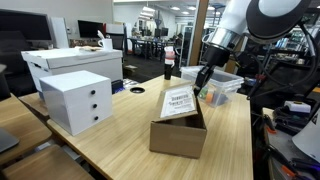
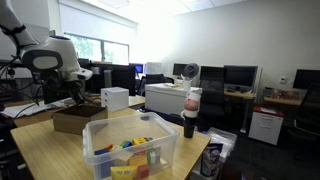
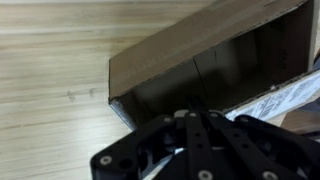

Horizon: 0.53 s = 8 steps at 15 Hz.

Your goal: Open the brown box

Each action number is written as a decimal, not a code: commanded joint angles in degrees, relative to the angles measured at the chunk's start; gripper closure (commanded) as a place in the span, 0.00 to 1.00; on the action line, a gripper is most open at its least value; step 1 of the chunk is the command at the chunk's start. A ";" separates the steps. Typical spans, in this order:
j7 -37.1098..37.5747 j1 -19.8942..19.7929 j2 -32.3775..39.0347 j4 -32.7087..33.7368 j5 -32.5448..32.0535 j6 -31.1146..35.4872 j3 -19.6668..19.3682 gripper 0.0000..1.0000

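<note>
The brown box (image 1: 178,135) stands on the wooden table (image 1: 120,150), with one top flap bearing a white label (image 1: 180,102) tilted up and the inside showing. It also shows in an exterior view (image 2: 80,120) and in the wrist view (image 3: 200,60), where the dark interior lies open below me. My gripper (image 1: 203,78) hangs just above the box's far edge, beside the raised flap. In the wrist view my gripper (image 3: 197,113) has its fingers together over the opening, with nothing seen between them. The labelled flap (image 3: 285,95) lies to the right of the fingers.
A white three-drawer box (image 1: 78,100) stands left of the carton. A clear plastic bin (image 2: 130,150) with coloured items sits on the table, also behind the gripper (image 1: 222,85). A dark bottle (image 2: 190,112) stands near the bin. Desks and monitors fill the background.
</note>
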 commanded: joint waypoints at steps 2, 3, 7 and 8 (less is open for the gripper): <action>-1.49 0.57 -3.20 -1.23 -0.27 0.69 0.03 1.00; -1.39 0.48 -3.77 -1.24 -0.85 0.37 0.06 1.00; -1.13 0.35 -5.85 -1.22 -2.62 -0.48 -0.04 1.00; -1.20 0.48 -6.44 -1.20 -3.07 -0.72 -0.14 1.00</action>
